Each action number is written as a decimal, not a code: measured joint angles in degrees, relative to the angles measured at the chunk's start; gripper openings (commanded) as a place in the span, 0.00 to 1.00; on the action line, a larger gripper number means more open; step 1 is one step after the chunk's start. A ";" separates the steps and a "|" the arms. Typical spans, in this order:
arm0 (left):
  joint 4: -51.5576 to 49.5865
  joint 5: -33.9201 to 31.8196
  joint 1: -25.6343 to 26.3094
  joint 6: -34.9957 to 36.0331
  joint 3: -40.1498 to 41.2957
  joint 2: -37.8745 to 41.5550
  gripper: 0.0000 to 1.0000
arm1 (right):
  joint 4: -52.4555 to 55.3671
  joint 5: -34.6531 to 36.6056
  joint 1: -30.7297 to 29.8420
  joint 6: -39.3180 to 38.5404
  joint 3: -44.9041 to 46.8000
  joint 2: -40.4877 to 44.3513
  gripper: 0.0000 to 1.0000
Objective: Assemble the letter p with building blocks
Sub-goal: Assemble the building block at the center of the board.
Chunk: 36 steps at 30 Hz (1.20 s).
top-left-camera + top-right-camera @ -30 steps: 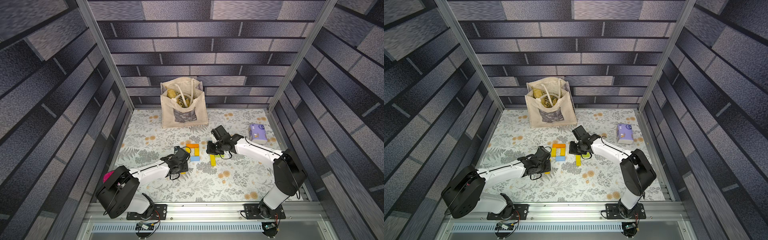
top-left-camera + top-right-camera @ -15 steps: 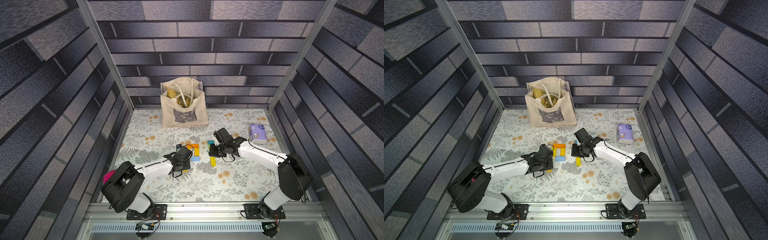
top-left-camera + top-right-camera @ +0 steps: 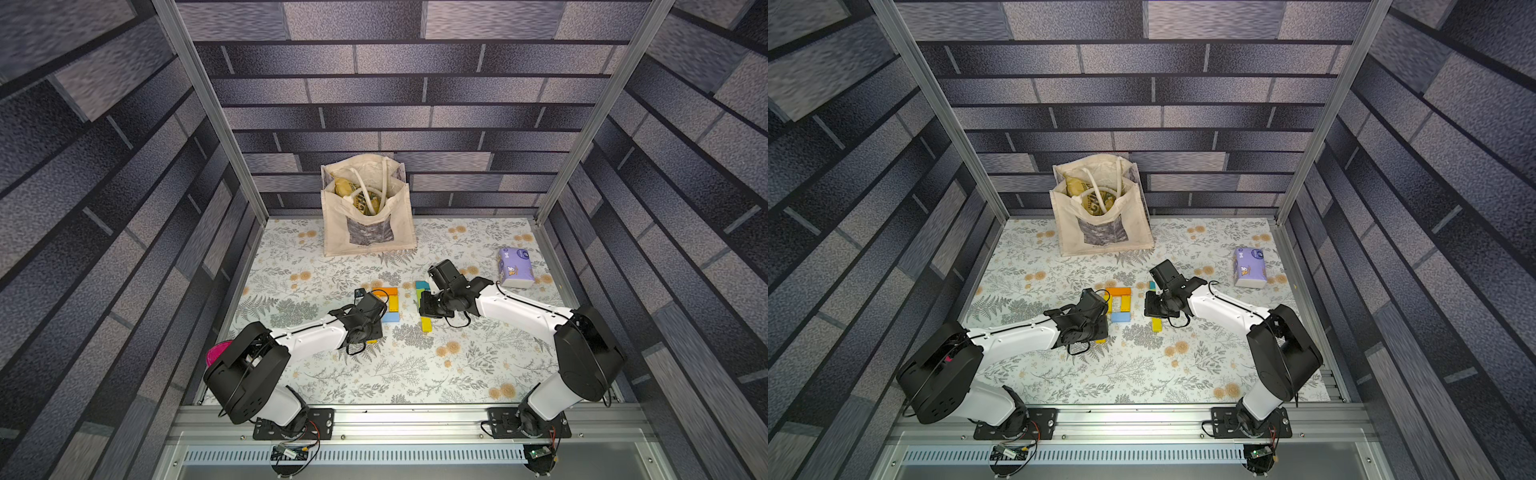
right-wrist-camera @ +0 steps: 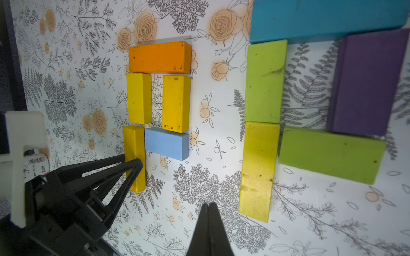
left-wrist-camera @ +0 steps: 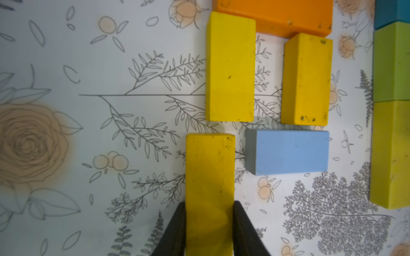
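Observation:
One group of building blocks lies mid-table: an orange block (image 5: 274,15) across the far end, two yellow blocks (image 5: 229,66) (image 5: 306,77) side by side below it, and a light blue block (image 5: 288,153) under the right one. My left gripper (image 5: 209,202) is shut on a third yellow block (image 5: 209,168), end-on to the left yellow block and beside the light blue one. A second group holds a teal block (image 4: 321,17), a purple block (image 4: 368,84), two lime green blocks (image 4: 265,82) (image 4: 330,155) and a yellow-green block (image 4: 258,170). My right gripper (image 4: 208,204) is shut, empty, above bare cloth between the groups.
A cream tote bag (image 3: 368,216) stands at the back of the floral table cloth (image 3: 415,374). A purple tissue pack (image 3: 515,268) lies at the far right. A pink object (image 3: 218,353) shows beside the left arm's base. Frame posts and walls close in three sides.
My left gripper has carried the yellow block a little farther in, up against the orange and yellow group. The right arm has shifted only slightly, jaws still shut.

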<state>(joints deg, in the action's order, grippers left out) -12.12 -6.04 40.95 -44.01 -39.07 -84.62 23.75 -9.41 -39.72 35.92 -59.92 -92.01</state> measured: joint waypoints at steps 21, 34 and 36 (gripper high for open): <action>1.29 0.48 0.24 -0.22 -0.42 -0.96 0.37 | 0.00 0.00 0.00 0.00 0.00 0.00 0.05; 1.44 1.31 0.33 -0.61 -0.48 -1.01 0.44 | -0.09 0.00 0.00 0.00 0.11 0.00 0.04; 1.46 1.33 0.33 -0.81 -0.52 -1.01 0.49 | -0.15 -0.02 0.00 0.00 0.11 0.00 0.04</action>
<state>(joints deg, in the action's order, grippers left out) -10.66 -4.71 41.28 -44.82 -39.59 -85.62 23.59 -9.43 -39.72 35.92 -59.81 -92.01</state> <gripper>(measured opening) 0.456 0.049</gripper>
